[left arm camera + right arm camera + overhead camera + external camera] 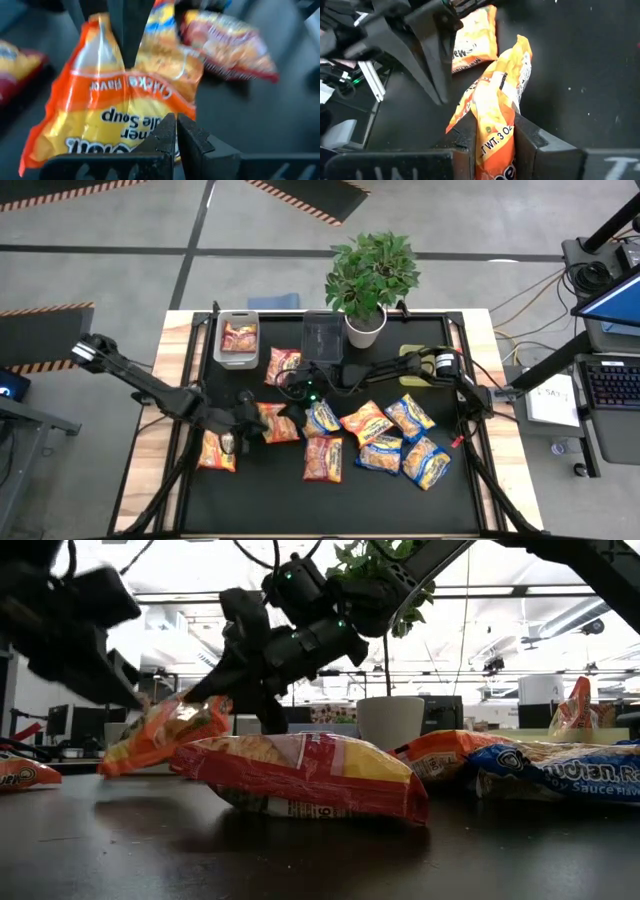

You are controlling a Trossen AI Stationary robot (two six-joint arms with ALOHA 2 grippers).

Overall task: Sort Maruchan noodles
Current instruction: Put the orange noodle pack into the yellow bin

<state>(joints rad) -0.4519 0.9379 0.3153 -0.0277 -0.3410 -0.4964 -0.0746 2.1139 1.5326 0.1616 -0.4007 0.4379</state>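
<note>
Both arms meet over the middle of the black table (200, 500). The left gripper (176, 131) has its fingers pinched fully together on nothing, beside an orange-yellow packet (115, 110), which hangs lifted above the mat. The right gripper (492, 142) has its fingers drawn narrow around that same packet (492, 110), the film bunched between them; this looks like a hand-over, so that the packet reaches the far bins. One packet already lies in the grey bin (237, 338); a dark bin (323, 338) stands beside it, near a potted plant (370, 275). The remaining noodle packets (385, 435), red, orange and blue, lie scattered flat across the mat. Beyond the table is an open office with ceiling lights.
</note>
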